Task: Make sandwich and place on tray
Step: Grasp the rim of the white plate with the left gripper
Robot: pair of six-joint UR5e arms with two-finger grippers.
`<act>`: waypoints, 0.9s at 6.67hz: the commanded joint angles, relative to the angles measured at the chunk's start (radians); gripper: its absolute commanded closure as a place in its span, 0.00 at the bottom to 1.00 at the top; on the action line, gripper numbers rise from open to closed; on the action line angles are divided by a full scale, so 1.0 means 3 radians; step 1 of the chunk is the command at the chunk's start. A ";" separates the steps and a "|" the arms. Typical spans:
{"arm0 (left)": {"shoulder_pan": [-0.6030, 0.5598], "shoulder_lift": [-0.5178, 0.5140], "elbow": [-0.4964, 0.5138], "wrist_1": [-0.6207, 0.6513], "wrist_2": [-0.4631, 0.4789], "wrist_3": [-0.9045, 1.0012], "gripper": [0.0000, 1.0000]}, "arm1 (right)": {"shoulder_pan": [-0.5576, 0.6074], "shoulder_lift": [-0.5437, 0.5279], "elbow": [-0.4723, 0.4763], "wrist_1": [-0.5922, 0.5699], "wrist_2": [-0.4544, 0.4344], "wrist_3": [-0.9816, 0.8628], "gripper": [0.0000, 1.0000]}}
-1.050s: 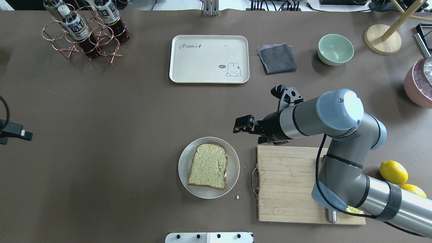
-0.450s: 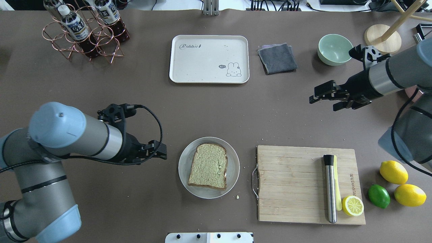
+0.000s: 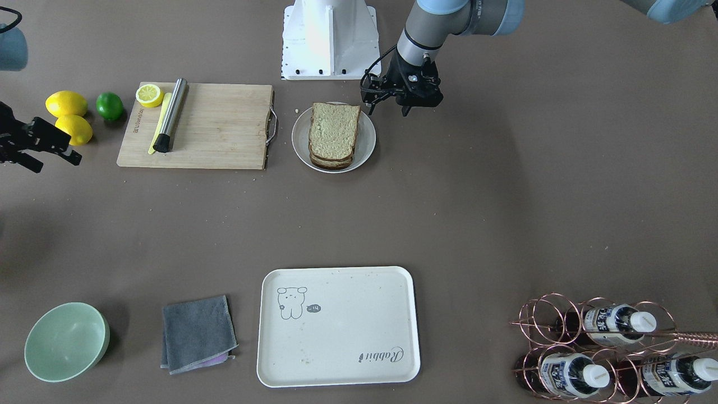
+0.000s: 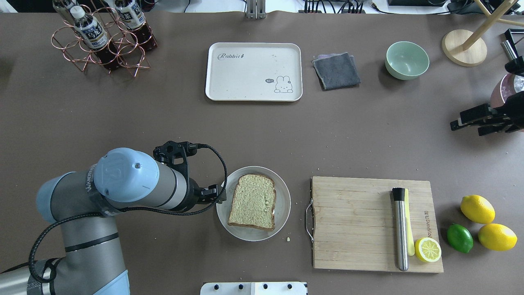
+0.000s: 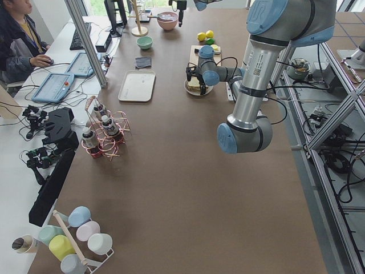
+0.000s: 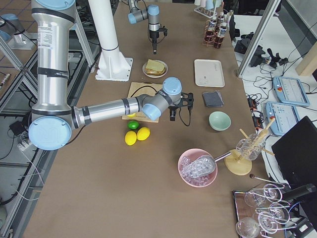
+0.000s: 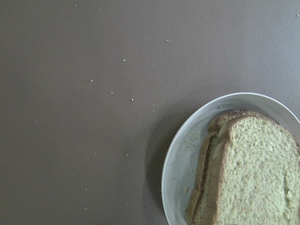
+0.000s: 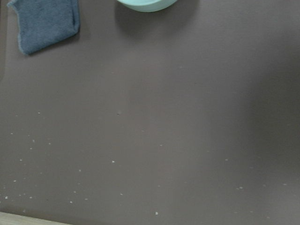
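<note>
The sandwich (image 4: 251, 201) lies on a round white plate (image 4: 282, 192) at the table's near middle: pale bread slices stacked, brown crust showing. The egg filling is hidden. It also shows in the front view (image 3: 335, 133) and the left wrist view (image 7: 253, 173). The cream tray (image 4: 254, 71) with "Rabbit" script lies empty at the far middle, also in the front view (image 3: 338, 327). My left gripper (image 4: 219, 195) is open and empty at the plate's left rim, apart from the bread (image 3: 386, 108). My right gripper (image 4: 460, 123) is open and empty at the far right (image 3: 53, 157).
A wooden cutting board (image 4: 352, 223) right of the plate bears a metal muddler (image 4: 400, 229) and a lemon half (image 4: 428, 249). Lemons and a lime (image 4: 459, 237) lie beyond it. A grey cloth (image 4: 336, 70), a green bowl (image 4: 407, 60) and a bottle rack (image 4: 102, 39) stand at the back.
My right arm has pulled away from the plate to the table's far right. My left arm has come in from the left up to the plate's left rim. The sandwich has not moved.
</note>
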State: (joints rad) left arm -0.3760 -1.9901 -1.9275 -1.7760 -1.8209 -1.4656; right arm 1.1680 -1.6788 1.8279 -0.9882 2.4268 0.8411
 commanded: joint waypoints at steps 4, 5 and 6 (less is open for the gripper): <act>0.0169 -0.0049 0.0468 -0.0615 0.0353 -0.0029 0.53 | 0.0320 -0.0356 -0.0008 -0.0019 0.0097 -0.0319 0.00; 0.0189 -0.0049 0.0468 -0.0615 0.0353 -0.0029 0.53 | 0.0330 -0.0371 0.0002 -0.0014 0.0097 -0.0319 0.00; 0.0200 -0.0049 0.0478 -0.0615 0.0353 -0.0029 0.53 | 0.0350 -0.0397 0.0002 -0.0014 0.0127 -0.0319 0.00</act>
State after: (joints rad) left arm -0.3213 -2.0046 -1.7864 -1.9601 -1.7155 -1.4740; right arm 1.2675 -1.7902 1.8276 -0.9928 2.4584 0.7456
